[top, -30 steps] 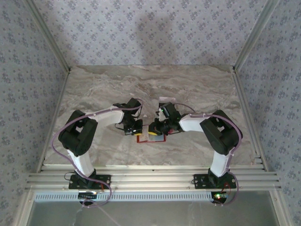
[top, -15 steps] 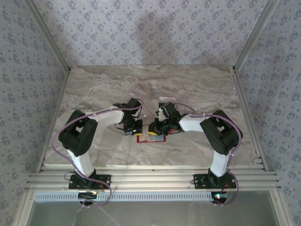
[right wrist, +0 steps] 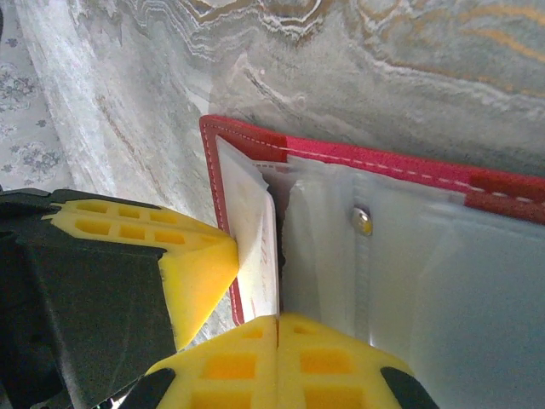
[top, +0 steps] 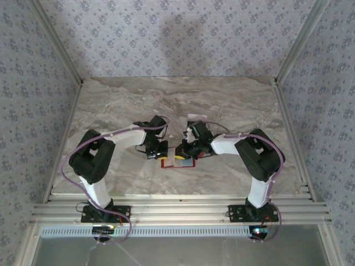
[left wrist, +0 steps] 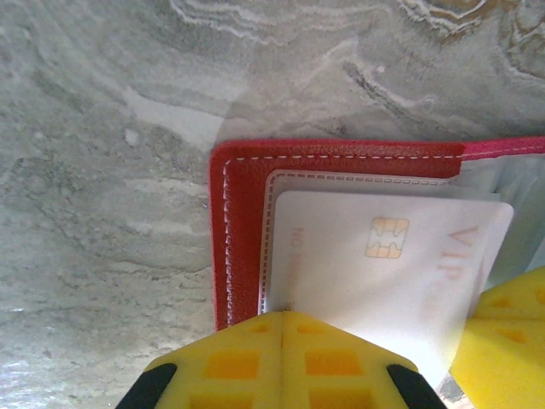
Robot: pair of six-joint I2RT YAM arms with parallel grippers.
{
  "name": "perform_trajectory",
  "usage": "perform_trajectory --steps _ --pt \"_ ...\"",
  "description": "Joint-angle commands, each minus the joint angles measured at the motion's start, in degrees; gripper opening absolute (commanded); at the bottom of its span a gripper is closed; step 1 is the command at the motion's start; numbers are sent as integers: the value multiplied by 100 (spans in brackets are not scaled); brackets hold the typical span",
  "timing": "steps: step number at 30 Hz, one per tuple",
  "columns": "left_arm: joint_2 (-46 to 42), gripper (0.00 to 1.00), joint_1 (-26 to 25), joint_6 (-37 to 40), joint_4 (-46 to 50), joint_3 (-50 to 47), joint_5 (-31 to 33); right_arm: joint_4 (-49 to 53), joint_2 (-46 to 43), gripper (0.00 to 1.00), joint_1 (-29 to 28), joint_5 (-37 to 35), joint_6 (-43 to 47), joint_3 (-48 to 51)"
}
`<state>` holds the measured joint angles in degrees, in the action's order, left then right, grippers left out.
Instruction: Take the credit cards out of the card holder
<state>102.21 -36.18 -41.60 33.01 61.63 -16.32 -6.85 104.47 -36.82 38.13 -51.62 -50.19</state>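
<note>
Red card holder [left wrist: 243, 247] open flat on marble desk [left wrist: 102, 213], white chip credit card [left wrist: 366, 281] in its pocket. Left fingers [left wrist: 272, 336] pressed together at holder's card edge, right fingers [right wrist: 294, 341] together just beside.

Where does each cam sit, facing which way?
Top external: above and behind the bases, looking down at the marble table; left arm and right arm meet over the card holder.
Left wrist: on the left arm, looking down at the holder's red corner and white card; own yellow pads, closed.
Right wrist: on the right arm, looking down at the open holder; own pads closed on the card's end.
Shared: both wrist views show that corner and card.
</note>
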Motion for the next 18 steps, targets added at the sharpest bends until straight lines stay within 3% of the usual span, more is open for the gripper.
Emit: perform_trajectory --steps 1,10,15,18 --pt "58 7 -64 17 258 1 175 259 -141 0 14 -110 149 -89" --pt "9 7 -49 12 288 -27 225 929 -533 0 183 -590 462 27" --pt "35 7 -52 28 283 -8 201 837 -537 0 180 -515 432 19" --pt "60 7 -48 25 270 10 191 498 -422 8 126 -216 304 4"
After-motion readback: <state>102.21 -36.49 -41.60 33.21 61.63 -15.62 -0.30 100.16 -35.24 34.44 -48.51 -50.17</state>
